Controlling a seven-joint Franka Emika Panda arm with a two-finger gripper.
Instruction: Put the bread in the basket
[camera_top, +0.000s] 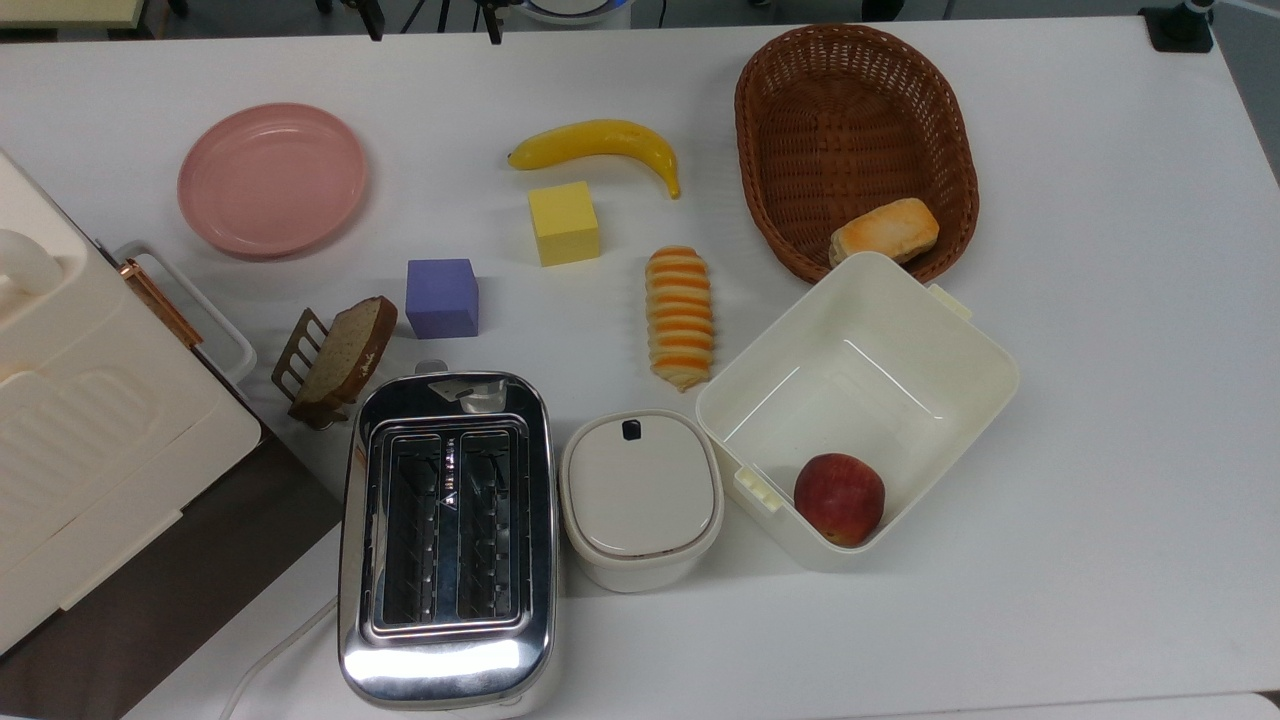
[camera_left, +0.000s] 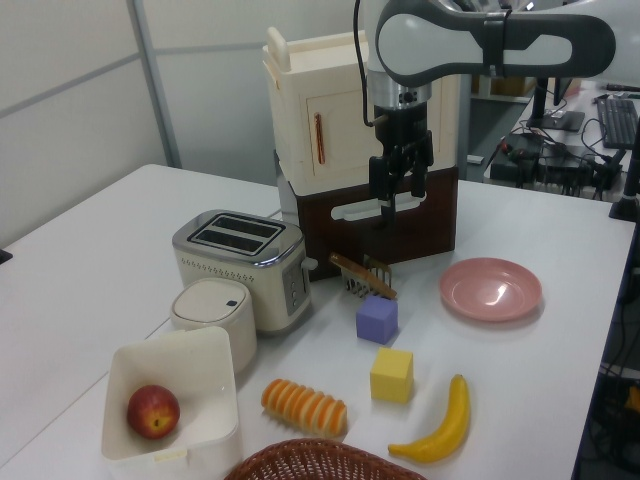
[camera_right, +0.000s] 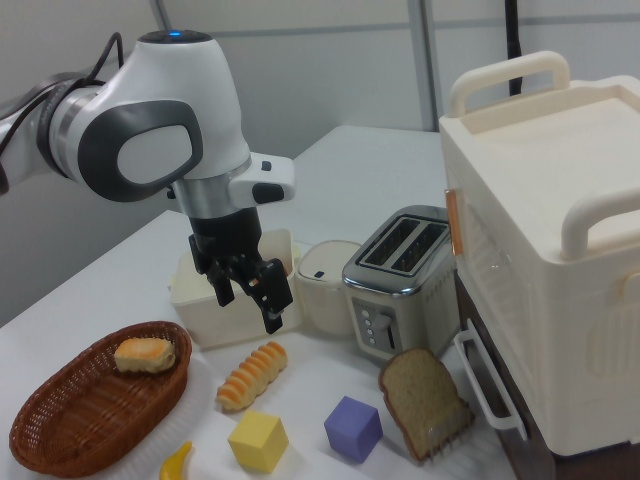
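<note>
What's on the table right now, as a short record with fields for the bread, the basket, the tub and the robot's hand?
bread: striped loaf lying on the table, between the yellow cube and the cream tub
basket: wicker basket, holds a small bun
tub: holds a red apple
hand: hand raised above the table, holding nothing

White table (camera_top: 1100, 400) carries striped ridged loaf (camera_top: 680, 317), brown wicker basket (camera_top: 800, 120), chrome toaster (camera_top: 447, 540) — plus yellow banana (camera_top: 596, 145), pink plate (camera_top: 272, 178).

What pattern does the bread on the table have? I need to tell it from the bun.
Orange and cream stripes across the bread, clearest in the top view.
</note>
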